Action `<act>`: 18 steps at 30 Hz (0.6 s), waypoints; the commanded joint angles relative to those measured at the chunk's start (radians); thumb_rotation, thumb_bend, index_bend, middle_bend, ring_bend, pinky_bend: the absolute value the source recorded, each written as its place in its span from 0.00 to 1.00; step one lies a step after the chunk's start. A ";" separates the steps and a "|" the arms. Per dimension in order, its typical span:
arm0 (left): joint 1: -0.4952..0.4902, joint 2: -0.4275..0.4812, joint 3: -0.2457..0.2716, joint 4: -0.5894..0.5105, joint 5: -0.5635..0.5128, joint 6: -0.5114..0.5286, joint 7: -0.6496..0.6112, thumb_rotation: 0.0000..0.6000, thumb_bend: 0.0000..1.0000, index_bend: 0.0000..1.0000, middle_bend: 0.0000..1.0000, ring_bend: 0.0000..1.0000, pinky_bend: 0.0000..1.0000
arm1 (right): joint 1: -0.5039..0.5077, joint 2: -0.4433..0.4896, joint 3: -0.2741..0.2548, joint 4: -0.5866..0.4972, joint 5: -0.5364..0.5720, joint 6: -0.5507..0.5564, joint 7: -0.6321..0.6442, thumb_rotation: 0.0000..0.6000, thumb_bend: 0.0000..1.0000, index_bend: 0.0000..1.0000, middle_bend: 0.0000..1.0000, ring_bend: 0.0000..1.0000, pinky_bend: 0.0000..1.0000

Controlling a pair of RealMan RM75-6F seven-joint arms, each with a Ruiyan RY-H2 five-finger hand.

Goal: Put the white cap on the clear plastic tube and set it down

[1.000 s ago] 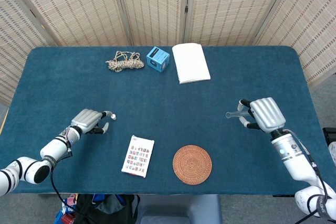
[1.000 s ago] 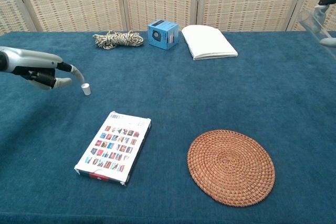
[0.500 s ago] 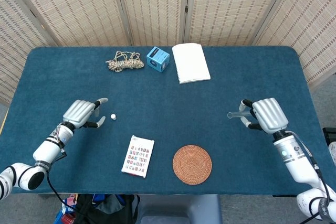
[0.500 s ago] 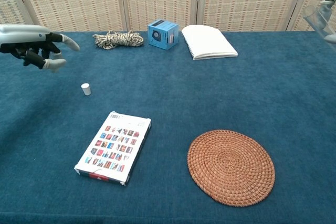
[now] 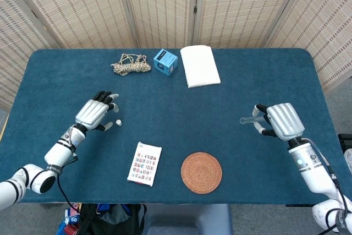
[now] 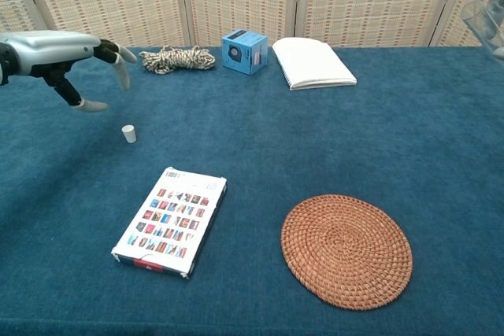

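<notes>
The small white cap stands alone on the blue table, left of centre. My left hand hovers just left of and above it, fingers spread, holding nothing. My right hand grips the clear plastic tube at the right side, the tube sticking out to the left. In the chest view only the tube's end shows at the top right corner.
A card box and a round woven coaster lie near the front edge. A rope bundle, a blue cube and a white notebook sit along the back.
My left hand moved away from the white cap, which still stands on the table, and the hand rose with its fingers spreading. The right hand with the tube drifted slightly right.
</notes>
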 commanded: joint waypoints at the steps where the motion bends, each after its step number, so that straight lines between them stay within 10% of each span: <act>1: -0.017 -0.032 -0.006 0.033 -0.012 -0.016 0.034 1.00 0.29 0.38 0.03 0.00 0.00 | 0.000 0.001 0.000 0.000 0.000 -0.002 0.002 1.00 0.76 0.86 1.00 1.00 1.00; 18: -0.028 -0.098 0.012 0.085 -0.029 -0.028 0.156 1.00 0.24 0.45 0.03 0.00 0.00 | -0.004 -0.009 -0.002 0.016 -0.002 -0.010 0.016 1.00 0.76 0.86 1.00 1.00 1.00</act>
